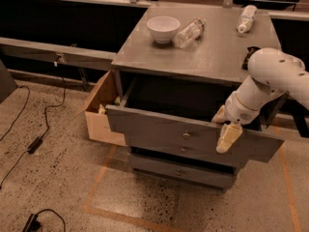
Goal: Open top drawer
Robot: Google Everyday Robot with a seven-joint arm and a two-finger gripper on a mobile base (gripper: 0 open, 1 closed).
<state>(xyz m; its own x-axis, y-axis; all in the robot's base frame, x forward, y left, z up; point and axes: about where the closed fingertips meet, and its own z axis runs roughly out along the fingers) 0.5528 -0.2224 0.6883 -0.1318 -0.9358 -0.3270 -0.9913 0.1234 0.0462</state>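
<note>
The top drawer point(159, 129) is a wide grey drawer with a small round metal knob point(186, 136) at its centre. It stands pulled out of the grey cabinet point(207, 57), its dark inside showing. My gripper point(225, 127) is at the drawer's upper front edge, right of the knob. One pale finger point(228, 138) hangs down over the outside of the front; the other finger point(219, 115) is on the inner side. The white arm point(273, 79) reaches in from the right.
Two shallower grey drawers point(178, 170) sit below. On the cabinet top are a white bowl point(163, 29) and two plastic bottles point(189, 33) point(246, 18). A cardboard box point(101, 110) stands at the cabinet's left side. Cables point(34, 144) lie on the speckled floor.
</note>
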